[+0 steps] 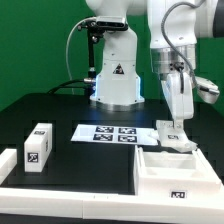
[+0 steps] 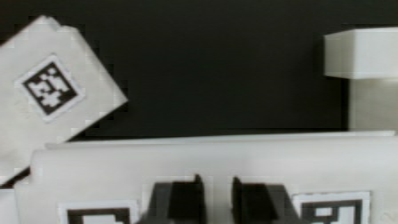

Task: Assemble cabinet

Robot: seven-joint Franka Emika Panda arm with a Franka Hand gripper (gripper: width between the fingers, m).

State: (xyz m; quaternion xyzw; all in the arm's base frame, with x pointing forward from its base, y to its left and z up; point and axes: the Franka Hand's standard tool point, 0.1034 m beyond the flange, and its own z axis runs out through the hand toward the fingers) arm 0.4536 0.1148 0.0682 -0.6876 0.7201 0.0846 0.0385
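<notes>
Marker board (image 1: 108,133) flat on black table (image 1: 60,108); tagged white block (image 1: 38,146) toward exterior view's left.

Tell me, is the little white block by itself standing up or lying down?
Standing up: in the exterior view the small white block is taller than wide, with its tag on the upright front face.
</notes>
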